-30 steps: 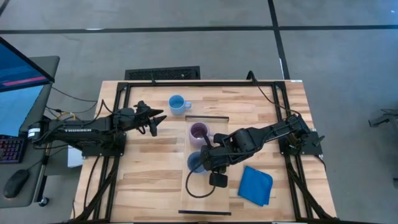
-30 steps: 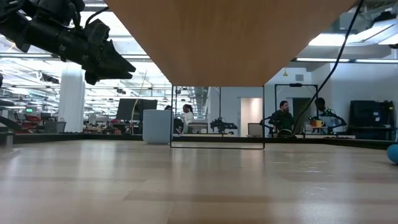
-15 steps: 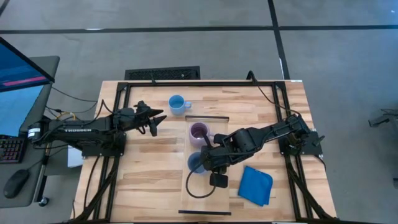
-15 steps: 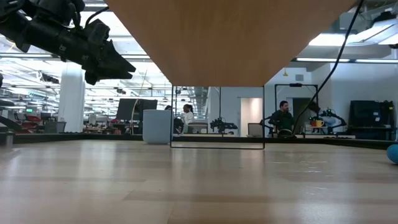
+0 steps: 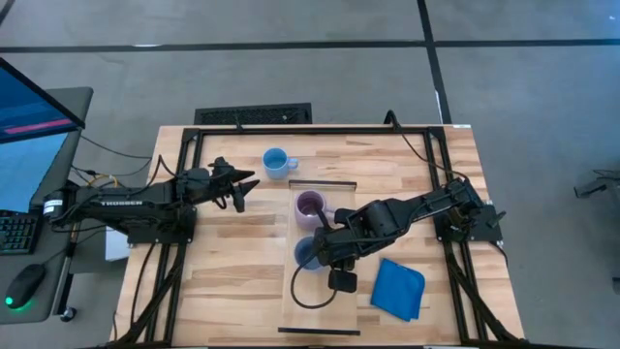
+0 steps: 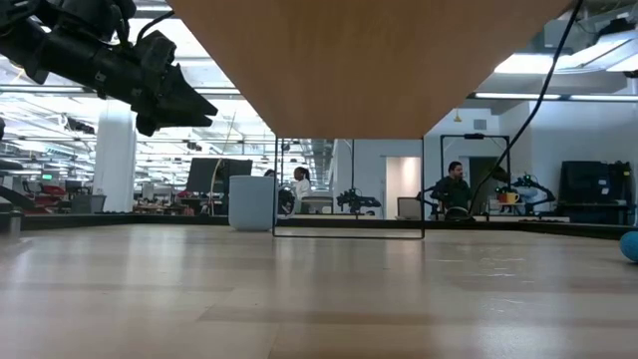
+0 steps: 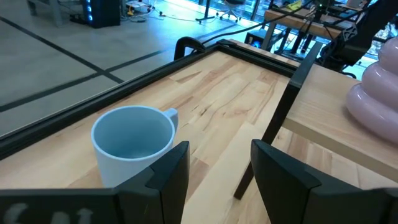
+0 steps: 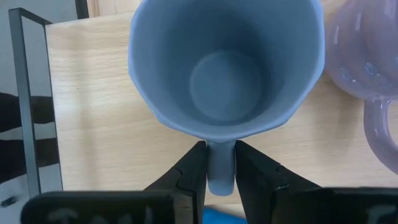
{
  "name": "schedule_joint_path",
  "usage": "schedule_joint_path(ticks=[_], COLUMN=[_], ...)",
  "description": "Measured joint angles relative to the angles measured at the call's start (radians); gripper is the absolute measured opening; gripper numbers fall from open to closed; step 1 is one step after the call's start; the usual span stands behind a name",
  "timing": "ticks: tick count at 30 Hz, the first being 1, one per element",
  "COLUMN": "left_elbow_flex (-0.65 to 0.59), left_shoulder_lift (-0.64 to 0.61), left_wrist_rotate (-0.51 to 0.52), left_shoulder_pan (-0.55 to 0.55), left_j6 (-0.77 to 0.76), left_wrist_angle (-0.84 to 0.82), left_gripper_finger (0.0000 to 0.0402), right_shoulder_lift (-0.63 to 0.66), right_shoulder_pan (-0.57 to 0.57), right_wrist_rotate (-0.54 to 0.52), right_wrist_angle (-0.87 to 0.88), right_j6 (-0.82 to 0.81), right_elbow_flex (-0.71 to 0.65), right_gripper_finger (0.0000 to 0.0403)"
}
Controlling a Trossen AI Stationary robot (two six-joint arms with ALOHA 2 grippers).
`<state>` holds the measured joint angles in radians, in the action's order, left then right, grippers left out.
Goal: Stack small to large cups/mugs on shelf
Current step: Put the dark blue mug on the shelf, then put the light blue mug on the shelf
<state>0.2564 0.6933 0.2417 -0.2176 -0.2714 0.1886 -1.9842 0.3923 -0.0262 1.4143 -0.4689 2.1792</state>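
Looking straight down, the high view shows the right claw (image 5: 325,250) over the shelf (image 5: 320,315), closed on the handle of the grey-blue mug (image 5: 307,254), which sits on the shelf's left half. The pale purple mug (image 5: 310,205) stands on the same shelf just beyond it, nearer the far end. A bright light blue mug (image 5: 276,161) stands on the planked surface (image 5: 232,262), off the shelf and near the far edge, and the left claw (image 5: 240,190) hangs nearby on the mug's near-left side, its fingers apart and holding nothing. A blue cloth (image 5: 399,289) lies flat on the surface to the right of the shelf, under the right arm. From the low view, the underside of the shelf (image 6: 359,60) fills the upper middle, the left claw (image 6: 179,100) hangs at upper left above the surface, and the light blue mug (image 6: 251,202) stands far back; people sit in the room behind. Through the left wrist view, the light blue mug (image 7: 134,146) stands upright just ahead of the spread fingers (image 7: 171,174), with the purple mug (image 7: 379,93) on the raised shelf beyond. Through the right wrist view, the two fingers (image 8: 190,173) pinch the handle of the grey-blue mug (image 8: 227,62), which stands upright on the shelf with the purple mug (image 8: 360,56) just beside it.
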Motion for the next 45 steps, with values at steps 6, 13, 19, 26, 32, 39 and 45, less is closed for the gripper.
schedule_joint_path(ticks=[6,13,19,26,32,39,45], left_elbow_flex=[0.0,0.0,0.0,0.0,0.0,0.0,0.0], left_shoulder_lift=[0.0,0.0,0.0,0.0,0.0,0.0,0.0], left_wrist_rotate=[0.0,0.0,0.0,0.0,0.0,0.0,0.0], left_shoulder_pan=[0.0,0.0,0.0,0.0,0.0,0.0,0.0], left_j6=[0.0,-0.001,-0.001,-0.001,-0.001,-0.002,-0.002], left_wrist_angle=[0.0,0.0,0.0,0.0,0.0,-0.02,-0.046], left_gripper_finger=[0.0162,0.0162,0.0162,0.0162,0.0162,0.0162,0.0162], right_shoulder_lift=[0.0,0.0,0.0,0.0,0.0,0.0,0.0], right_shoulder_pan=[0.0,0.0,-0.002,-0.009,-0.01,-0.01,-0.007], right_wrist_rotate=[0.001,0.002,0.001,0.0,-0.001,-0.001,-0.007], right_wrist_angle=[-0.001,-0.002,-0.008,-0.035,-0.032,-0.03,-0.029], right_j6=[0.005,0.006,0.012,0.033,0.033,0.033,0.027], right_elbow_flex=[0.0,0.0,0.0,0.0,0.0,0.0,0.0], right_gripper_finger=[0.0109,0.0166,0.0188,0.0185,0.0178,0.018,0.0181])
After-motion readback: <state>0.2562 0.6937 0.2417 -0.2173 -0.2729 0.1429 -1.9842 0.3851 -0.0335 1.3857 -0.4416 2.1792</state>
